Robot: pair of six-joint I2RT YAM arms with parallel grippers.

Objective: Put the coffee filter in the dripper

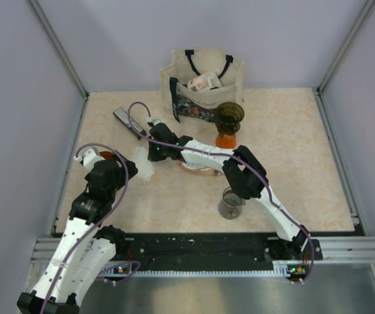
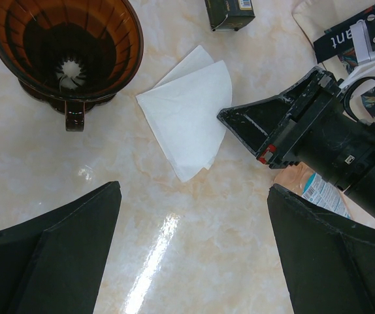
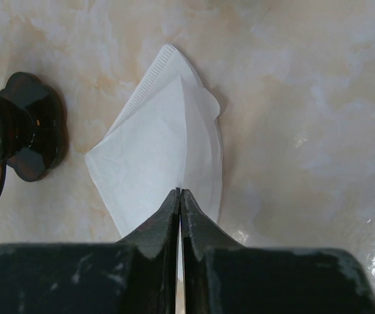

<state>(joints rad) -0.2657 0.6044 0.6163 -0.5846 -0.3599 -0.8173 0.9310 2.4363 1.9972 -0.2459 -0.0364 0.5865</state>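
Note:
The white paper coffee filter (image 3: 155,150) lies folded on the marble table, also seen in the left wrist view (image 2: 187,118) and the top view (image 1: 144,163). My right gripper (image 3: 179,191) is shut, pinching the filter's near edge; it shows from the side in the left wrist view (image 2: 225,118). The brown glass dripper (image 2: 63,46) stands upright just left of the filter, with its handle (image 2: 74,116) toward the camera; part of it shows in the right wrist view (image 3: 24,124). My left gripper (image 2: 194,190) is open and empty, hovering above the table near the dripper and filter.
A cloth tote bag (image 1: 204,85) with packets stands at the back. A brown funnel on an orange base (image 1: 229,121) stands in front of it. A glass server (image 1: 231,203) stands near the right arm. A black box (image 1: 127,121) lies at back left, and a packet (image 2: 315,190) lies under the right arm.

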